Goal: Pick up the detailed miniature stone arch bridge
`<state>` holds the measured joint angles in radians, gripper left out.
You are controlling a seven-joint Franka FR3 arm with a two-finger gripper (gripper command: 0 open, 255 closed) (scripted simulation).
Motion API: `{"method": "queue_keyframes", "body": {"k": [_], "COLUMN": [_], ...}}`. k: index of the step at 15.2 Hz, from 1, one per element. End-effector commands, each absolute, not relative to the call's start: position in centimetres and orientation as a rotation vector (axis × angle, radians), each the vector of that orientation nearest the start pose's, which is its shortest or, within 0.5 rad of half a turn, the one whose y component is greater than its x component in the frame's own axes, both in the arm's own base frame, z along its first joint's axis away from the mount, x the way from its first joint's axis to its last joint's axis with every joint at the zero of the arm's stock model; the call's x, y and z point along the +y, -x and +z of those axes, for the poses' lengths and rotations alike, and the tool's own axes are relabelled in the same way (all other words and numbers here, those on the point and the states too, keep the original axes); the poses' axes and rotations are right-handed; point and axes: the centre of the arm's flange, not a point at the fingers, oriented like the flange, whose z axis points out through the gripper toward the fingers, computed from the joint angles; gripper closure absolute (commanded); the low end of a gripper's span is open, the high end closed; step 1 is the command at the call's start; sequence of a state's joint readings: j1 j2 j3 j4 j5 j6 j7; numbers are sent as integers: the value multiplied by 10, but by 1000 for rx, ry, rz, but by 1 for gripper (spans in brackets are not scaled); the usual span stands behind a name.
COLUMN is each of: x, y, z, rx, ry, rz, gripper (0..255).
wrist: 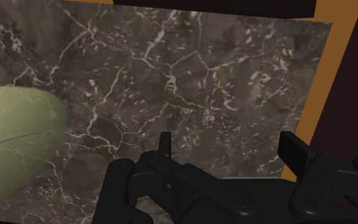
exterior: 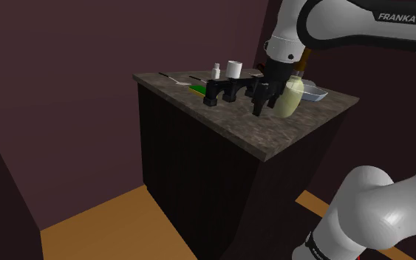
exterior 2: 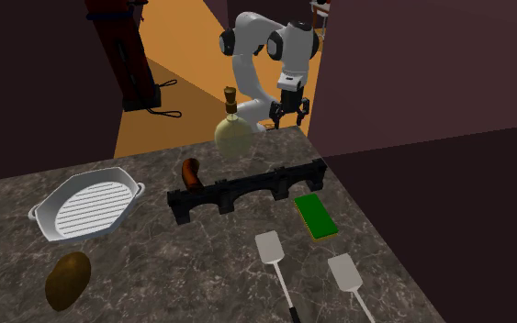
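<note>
The miniature arch bridge (exterior: 228, 90) (exterior 2: 247, 191) is drawn all black and lies lengthwise across the marble counter (exterior: 273, 137). My gripper (exterior: 264, 103) (exterior 2: 293, 114) hangs open in the air. It is over the counter's side nearest the arm, just past one end of the bridge and beside a pale round flask (exterior: 290, 97) (exterior 2: 236, 136). In the wrist view the two black fingers (wrist: 165, 151) stand apart over bare marble (wrist: 171, 83) with nothing between them. The flask (wrist: 12, 146) bulges in at one side.
A white ribbed dish (exterior 2: 86, 204) (exterior: 315, 92), a brown potato (exterior 2: 67, 280) and a sausage (exterior 2: 190, 171) lie on one side of the bridge. A green pad (exterior 2: 316, 217) and two spatulas (exterior 2: 273, 250) lie on the other. A white cup (exterior: 234, 68) and a small bottle (exterior: 216, 71) stand at the back.
</note>
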<state>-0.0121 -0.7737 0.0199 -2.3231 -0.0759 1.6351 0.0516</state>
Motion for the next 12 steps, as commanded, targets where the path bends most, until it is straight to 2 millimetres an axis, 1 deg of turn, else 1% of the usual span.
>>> {"method": "queue_keyframes", "body": {"k": [1, 3, 6, 9, 12], "x": [-3, -31, -74, -115, -153], "y": [-317, -317, -321, -333, -350], "z": [609, 613, 619, 624, 630], "rx": [76, -87, -329, -567, -799], "ry": [3225, 3215, 3184, 3134, 3067], "rz": [-142, -148, -157, -165, -172], "gripper": [0, 0, 0, 0, 0]}}
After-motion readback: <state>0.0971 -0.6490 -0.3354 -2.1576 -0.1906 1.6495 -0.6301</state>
